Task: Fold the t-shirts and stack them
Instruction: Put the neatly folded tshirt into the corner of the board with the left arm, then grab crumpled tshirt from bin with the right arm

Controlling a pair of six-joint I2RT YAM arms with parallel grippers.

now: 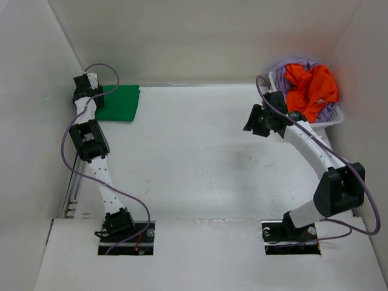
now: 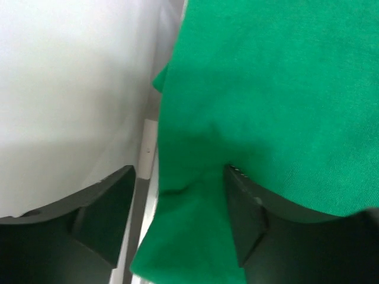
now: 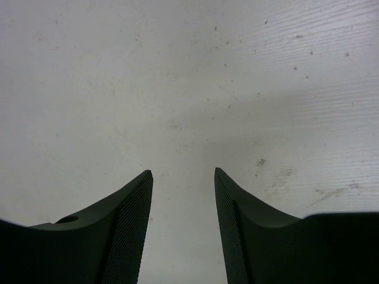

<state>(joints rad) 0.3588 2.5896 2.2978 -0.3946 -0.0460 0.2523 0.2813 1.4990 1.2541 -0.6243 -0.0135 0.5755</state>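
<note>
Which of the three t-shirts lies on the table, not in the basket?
The green t-shirt, folded flat at the far left. The orange t-shirt and the lavender t-shirt lie crumpled in the white basket.

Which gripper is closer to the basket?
Right. The right gripper hangs over bare table just left of the basket, while the left gripper is across the table at the green shirt in the far left corner.
</note>
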